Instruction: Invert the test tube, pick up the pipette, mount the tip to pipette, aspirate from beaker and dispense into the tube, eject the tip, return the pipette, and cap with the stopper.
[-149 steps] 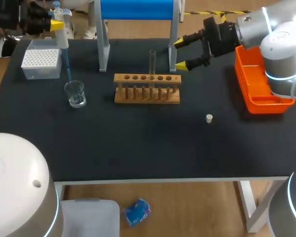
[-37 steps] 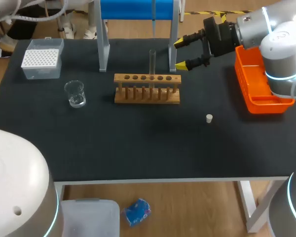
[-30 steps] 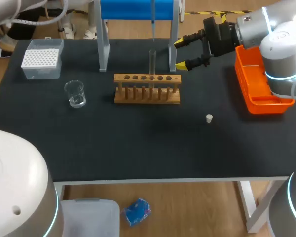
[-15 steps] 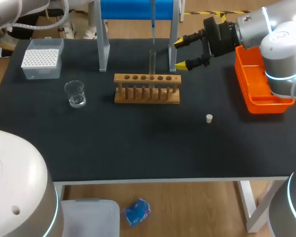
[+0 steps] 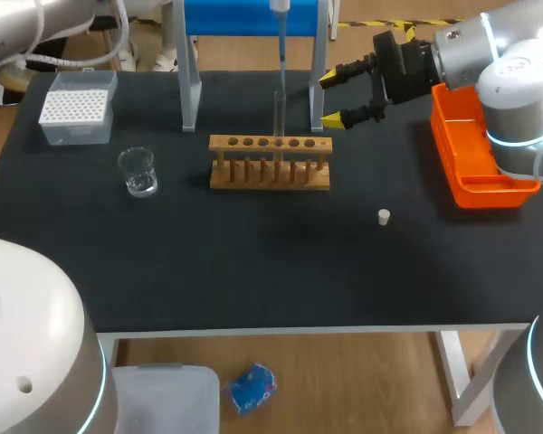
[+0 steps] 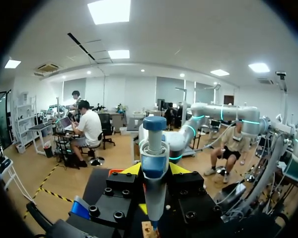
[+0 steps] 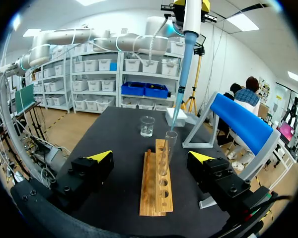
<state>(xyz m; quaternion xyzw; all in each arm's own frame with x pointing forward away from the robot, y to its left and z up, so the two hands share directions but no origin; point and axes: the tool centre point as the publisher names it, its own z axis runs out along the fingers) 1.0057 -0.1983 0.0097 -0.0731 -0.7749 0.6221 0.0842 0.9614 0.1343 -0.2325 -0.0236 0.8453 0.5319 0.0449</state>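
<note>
Two fingers of your left gripper (image 6: 155, 171) clamp the pipette (image 6: 154, 144) from either side, holding it upright with the plunger above them and the tip (image 5: 281, 63) hanging straight below. Under that tip stands the tube (image 5: 279, 113), upright in the rack (image 5: 270, 163). From the right wrist the tip's end sits at the tube's mouth or just over it, and you cannot tell whether it is inside yet.

Your right gripper (image 5: 332, 98) hangs with its fingers spread wide and holds nothing. The tube (image 7: 165, 153) and rack lie ahead of it, in line with the gap between its fingers but apart from them. The beaker (image 5: 138, 172) and the tip box (image 5: 75, 110) lie well off to the far side of the left gripper's load. The stopper (image 5: 384, 216) lies on the table near the right gripper and clear of the rack.

You appear to be at the dispensing step. Next, lower the tip squarely into the narrow mouth without knocking the glass, then press the plunger. Ejecting the tip, returning the pipette and capping are not yet done.
</note>
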